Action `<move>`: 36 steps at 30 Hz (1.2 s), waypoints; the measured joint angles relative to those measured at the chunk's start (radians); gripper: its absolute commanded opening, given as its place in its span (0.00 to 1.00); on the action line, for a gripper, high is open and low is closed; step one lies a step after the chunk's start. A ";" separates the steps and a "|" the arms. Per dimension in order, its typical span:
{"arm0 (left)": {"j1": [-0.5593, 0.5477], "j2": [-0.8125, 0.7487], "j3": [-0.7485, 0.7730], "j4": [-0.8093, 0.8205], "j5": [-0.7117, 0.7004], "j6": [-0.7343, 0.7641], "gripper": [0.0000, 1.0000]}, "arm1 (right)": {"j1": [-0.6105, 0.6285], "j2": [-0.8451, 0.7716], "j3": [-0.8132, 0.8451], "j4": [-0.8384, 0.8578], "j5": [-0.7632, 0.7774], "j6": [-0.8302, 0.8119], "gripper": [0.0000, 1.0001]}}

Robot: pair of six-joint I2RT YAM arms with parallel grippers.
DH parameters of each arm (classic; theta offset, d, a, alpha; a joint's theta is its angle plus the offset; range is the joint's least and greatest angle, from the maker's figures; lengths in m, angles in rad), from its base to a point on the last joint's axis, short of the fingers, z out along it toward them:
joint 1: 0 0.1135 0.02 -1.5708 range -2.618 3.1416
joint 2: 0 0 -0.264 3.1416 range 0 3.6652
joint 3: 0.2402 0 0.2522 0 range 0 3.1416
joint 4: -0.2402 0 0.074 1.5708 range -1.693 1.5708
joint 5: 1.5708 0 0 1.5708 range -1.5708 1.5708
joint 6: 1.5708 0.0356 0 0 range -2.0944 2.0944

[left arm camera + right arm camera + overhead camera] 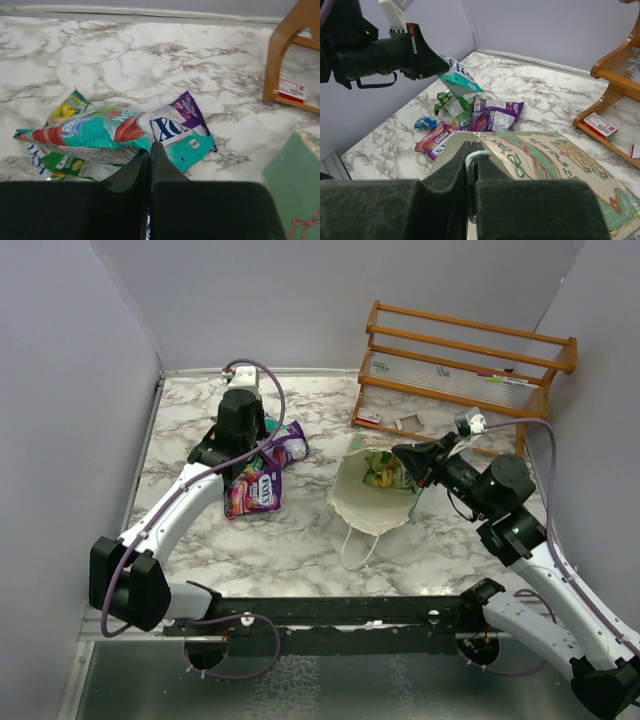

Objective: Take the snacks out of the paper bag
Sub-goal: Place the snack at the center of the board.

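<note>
The left gripper [150,150] has its fingers pressed together on the near edge of a teal packet [100,132]. Its own wrist view shows that pinch closely. The right wrist view adds that the packet hangs off the table [300,540], held above the other snacks. Beneath and around it lie a purple packet [497,112], a green packet [452,105] and a red-pink packet [435,140], all on the marble at the left, well apart from the wall.

The right gripper [471,150] is closed on a handle of the paper bag [375,505], with a pale cord showing between its fingers. From this wrist the bag's printed side fills the lower right, but its inside is hidden. Only the top view looks into the mouth, where a yellow-green packet [385,472] lies against the white lining. The bag is at the table's middle, right of the loose pile, with a white handle loop trailing towards the near edge.

At the far right stands a wooden rack [460,365], with a white-and-red card [600,125] by its foot.
</note>
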 measured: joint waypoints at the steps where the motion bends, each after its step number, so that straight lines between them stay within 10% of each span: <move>1: 0.009 0.023 0.017 -0.003 0.044 -0.008 0.00 | 0.000 -0.005 0.000 -0.001 0.000 0.000 0.02; 16: 0.260 -0.029 -0.266 0.053 0.260 -0.152 0.01 | 0.000 0.016 0.000 -0.005 -0.014 0.006 0.02; 26: 0.326 -0.011 -0.266 -0.063 0.333 -0.223 0.80 | 0.000 0.030 0.000 -0.005 -0.029 0.007 0.02; 36: 0.325 -0.198 -0.229 -0.082 0.512 -0.232 0.88 | 0.000 0.029 0.005 -0.006 -0.033 0.007 0.02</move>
